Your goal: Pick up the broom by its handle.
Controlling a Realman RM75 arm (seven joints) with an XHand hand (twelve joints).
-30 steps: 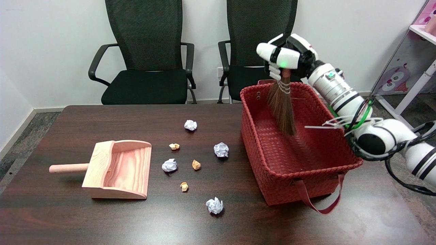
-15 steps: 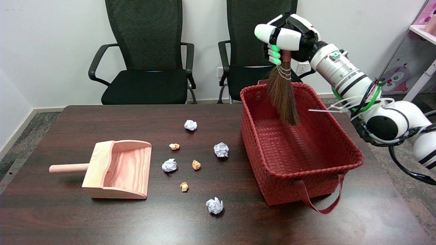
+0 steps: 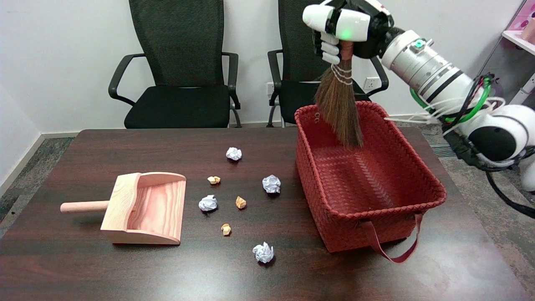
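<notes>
Right hand (image 3: 340,29): fingers wrapped fully round the handle of one broom (image 3: 338,106), raised at the top of the frame. Handle almost wholly hidden inside the fist; only a short reddish stub visible just under the fingers. Bristles bound with pale cord, hanging straight down from the hand, fanning out, tips over the far end of the basket and apparently inside its rim; contact with the basket floor not determinable. Top of the hand cut off by the upper frame edge.

One red woven basket (image 3: 418,184) directly beneath the hand, with one strap handle (image 3: 393,248) looping off its near wall onto the table (image 3: 125,271).

Well down and to the left of the hand, on the dark wooden table:
- Four crumpled white paper balls: (image 3: 234,153), (image 3: 271,183), (image 3: 207,203), (image 3: 263,252).
- Three small tan scraps: (image 3: 214,179), (image 3: 240,202), (image 3: 226,228); material too small to identify.
- One wooden dustpan (image 3: 144,208), farthest left from the hand, round handle pointing away from the basket.

Behind the table, two black mesh office chairs: one (image 3: 179,75) far left of the hand, one (image 3: 301,83) immediately behind the hand and broom, partly hidden by both.

Right arm (image 3: 434,79) extending down to the right from the hand, elbow and lower segments cut off by the right frame edge. Pink shelf unit (image 3: 518,37) at the right edge, only partly in view.
</notes>
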